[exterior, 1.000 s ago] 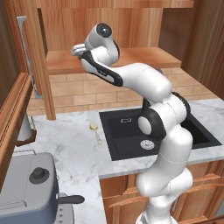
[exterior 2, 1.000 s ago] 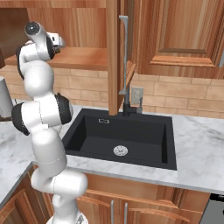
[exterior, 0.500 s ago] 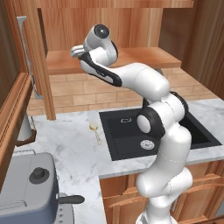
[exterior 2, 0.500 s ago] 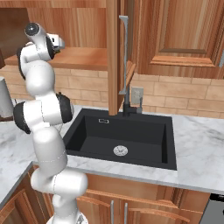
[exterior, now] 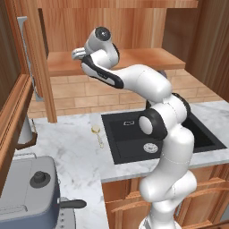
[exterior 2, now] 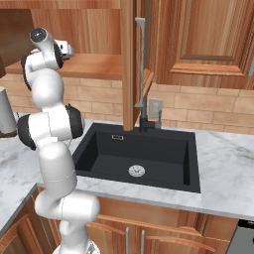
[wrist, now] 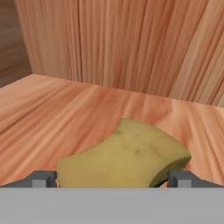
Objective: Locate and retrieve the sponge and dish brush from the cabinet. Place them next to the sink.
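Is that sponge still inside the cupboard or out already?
Still inside: in the hand view the sponge lies on the cabinet shelf, between the gripper fingertips.

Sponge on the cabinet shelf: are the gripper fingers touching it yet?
Cannot tell. In the hand view the sponge lies between the two fingertips, its edges meeting them in the picture, but neither a gap nor contact shows plainly.

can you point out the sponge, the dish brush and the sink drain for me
sponge (wrist: pixel 124 157), hand view, middle of its yellowish top face, between the fingers
dish brush (exterior: pixel 95 129), left base view, its round cream head, on the marble left of the sink
sink drain (exterior 2: pixel 136 171), right base view, centre of the silver disc
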